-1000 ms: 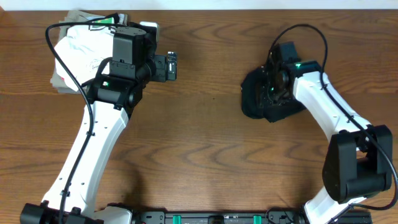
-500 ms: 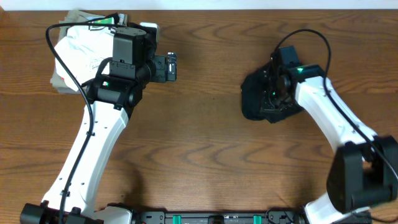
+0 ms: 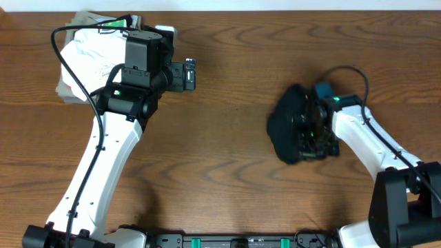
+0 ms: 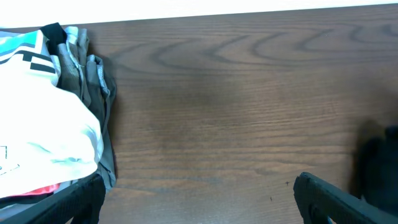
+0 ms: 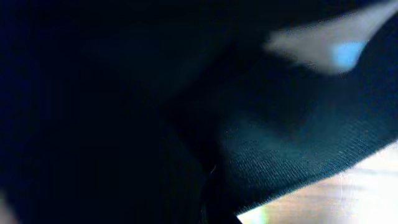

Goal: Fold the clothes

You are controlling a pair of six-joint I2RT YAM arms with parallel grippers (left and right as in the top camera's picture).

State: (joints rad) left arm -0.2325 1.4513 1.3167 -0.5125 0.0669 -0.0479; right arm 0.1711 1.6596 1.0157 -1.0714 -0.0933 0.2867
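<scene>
Right gripper (image 3: 311,135) buried in black garment (image 3: 284,124), can't tell its state. Left gripper (image 4: 199,186) spread apart beside clothes stack (image 4: 46,124).

Overhead evenly bright and sharp; right wrist view dark, blurred.

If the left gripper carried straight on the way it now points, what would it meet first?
Most likely bare wooden table: the left gripper, jaws open, frames only wood, the clothes pile lying to one side, the black garment to the other.

Left arm (image 3: 103,162) and right arm (image 3: 365,134) — white links, black joints, green lights, looping black cables.
</scene>
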